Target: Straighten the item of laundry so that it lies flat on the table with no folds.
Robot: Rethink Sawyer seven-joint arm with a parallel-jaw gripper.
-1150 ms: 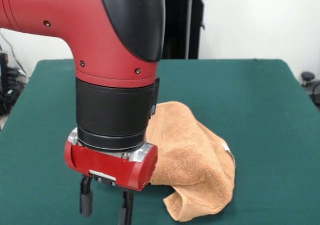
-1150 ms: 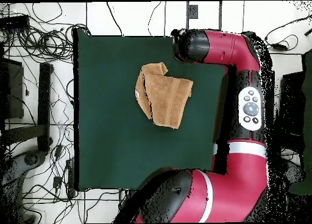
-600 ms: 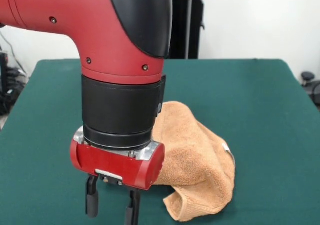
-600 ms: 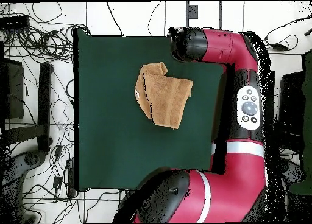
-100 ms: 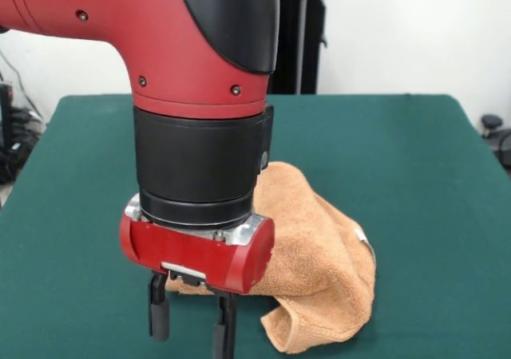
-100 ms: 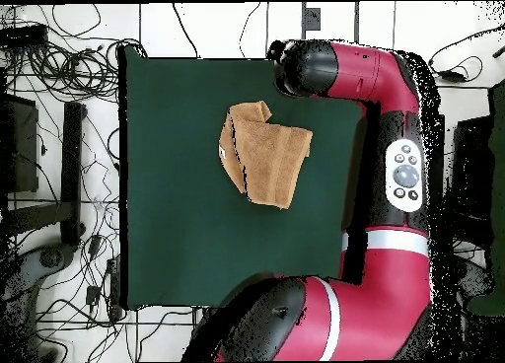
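The item of laundry [image 5: 323,259] is an orange-tan towel, crumpled and folded over itself near the middle of the green table [image 5: 407,151]. A small white tag shows at its right edge. My gripper [image 5: 192,327] hangs at the towel's near left corner, well above the table. It is open, with nothing between its black fingers [image 5: 159,317]. The red and black wrist hides the towel's left part. From overhead, the towel [image 6: 264,154] lies bunched on the table [image 6: 178,201], and the arm's end [image 6: 301,68] covers the gripper.
A black stand [image 5: 299,36] rises behind the table's far edge. Cables [image 6: 59,53] and dark equipment lie on the floor beside the table in the overhead view. The arm's long red link [image 6: 399,172] runs along one table edge.
In the front view, the wrist and gripper have shifted right and a little higher, closer to the towel's near left corner. The towel has not moved.
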